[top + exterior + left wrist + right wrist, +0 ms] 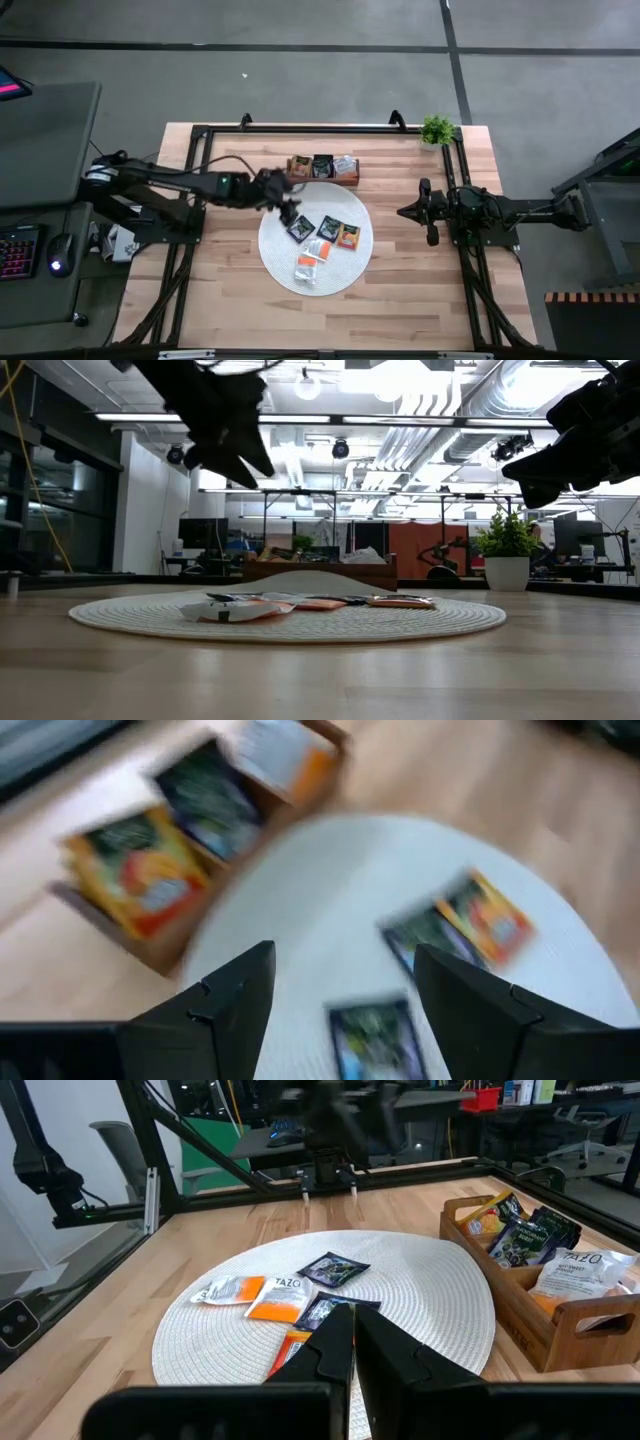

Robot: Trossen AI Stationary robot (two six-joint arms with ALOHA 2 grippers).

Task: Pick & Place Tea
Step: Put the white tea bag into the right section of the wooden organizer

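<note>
Several tea sachets lie flat on the round white mat [282, 258]: two black ones [300, 227] [329, 228], an orange one [348, 236], and orange and white ones [311, 265] nearer the front. More sachets [321, 165] stand in the brown wooden tray [322, 182] at the mat's far edge. My left gripper [290, 203] hovers open above the mat's far left part, between tray and sachets, holding nothing; a black sachet [375, 1035] lies below its fingers [240, 990]. My right gripper [403, 212] waits shut, raised, to the right of the mat.
A small potted plant [437, 129] stands at the table's far right corner. A black frame [300, 128] runs along the table's far edge and sides. Bare wood lies in front of the mat [320, 320].
</note>
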